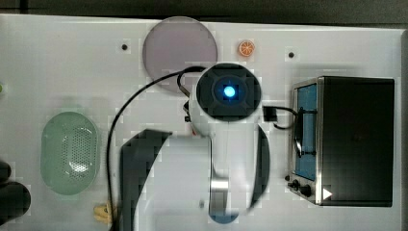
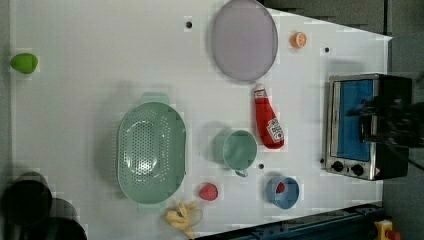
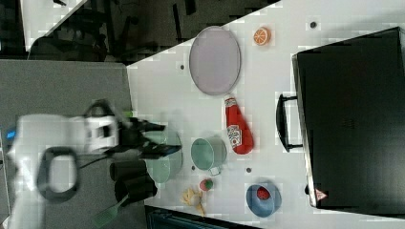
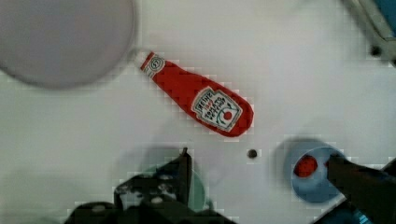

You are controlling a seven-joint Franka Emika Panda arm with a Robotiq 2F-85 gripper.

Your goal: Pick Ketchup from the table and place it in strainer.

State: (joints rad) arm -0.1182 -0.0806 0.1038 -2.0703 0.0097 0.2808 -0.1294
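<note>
The Ketchup [image 2: 267, 120] is a red squeeze bottle with a white cap, lying on its side on the white table between the grey-lilac plate [image 2: 244, 40] and the green cup [image 2: 239, 149]. In the wrist view the Ketchup [image 4: 201, 100] lies just ahead of my gripper [image 4: 257, 156], whose dark fingers [image 4: 180, 172] stand wide open with nothing between them. My gripper [image 3: 167, 138] hangs well above the table. The strainer [image 2: 151, 152], a mint-green oval basket with a perforated bottom, stands beyond the cup and holds nothing. The strainer [image 1: 70, 153] is at the top view's left.
A toaster oven [image 2: 357, 125] stands at the left view's right. A blue bowl [image 2: 283, 191] with a red piece in it, a strawberry [image 2: 208, 191] and bananas [image 2: 181, 216] lie along the left view's lower edge. An orange slice [image 2: 298, 40] sits beside the plate.
</note>
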